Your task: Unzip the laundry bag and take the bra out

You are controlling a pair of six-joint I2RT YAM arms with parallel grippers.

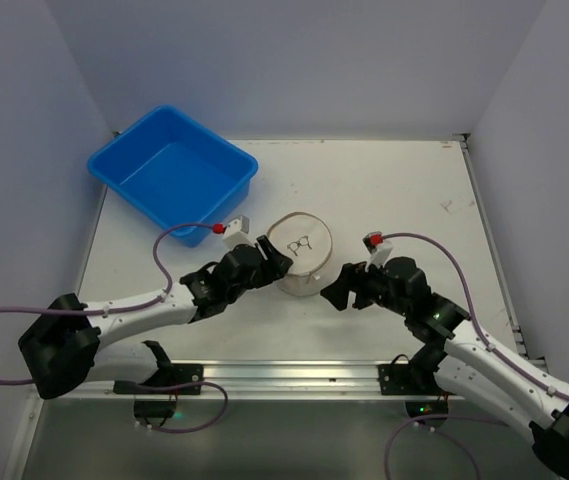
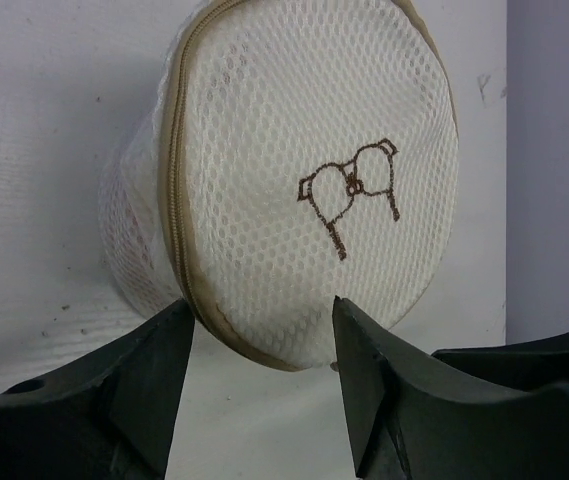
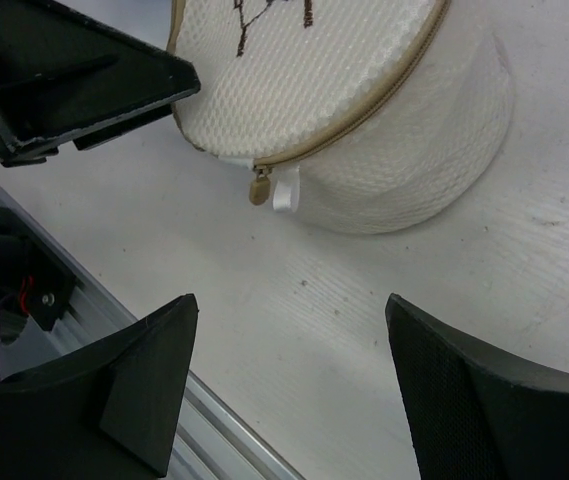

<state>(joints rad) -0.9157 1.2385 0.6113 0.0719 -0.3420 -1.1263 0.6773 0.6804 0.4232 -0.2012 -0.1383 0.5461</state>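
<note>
The laundry bag [image 1: 299, 250] is a small cream-white mesh drum with a bra outline on its top face, zipped shut along a tan zipper. It stands on the table between my two grippers. My left gripper [image 1: 270, 262] is open at the bag's left side. In the left wrist view its fingertips [image 2: 186, 310] straddle the near rim of the bag [image 2: 304, 170]. My right gripper [image 1: 336, 290] is open and empty, a little short of the bag [image 3: 414, 150]. The zipper pull [image 3: 261, 188] with a white tab hangs on the side facing it. The bra is hidden inside.
A blue tub [image 1: 174, 170] stands at the back left of the white table [image 1: 404, 200]. A metal rail [image 1: 284, 375] runs along the near edge. The left gripper's black finger [image 3: 84, 70] shows in the right wrist view, close to the bag.
</note>
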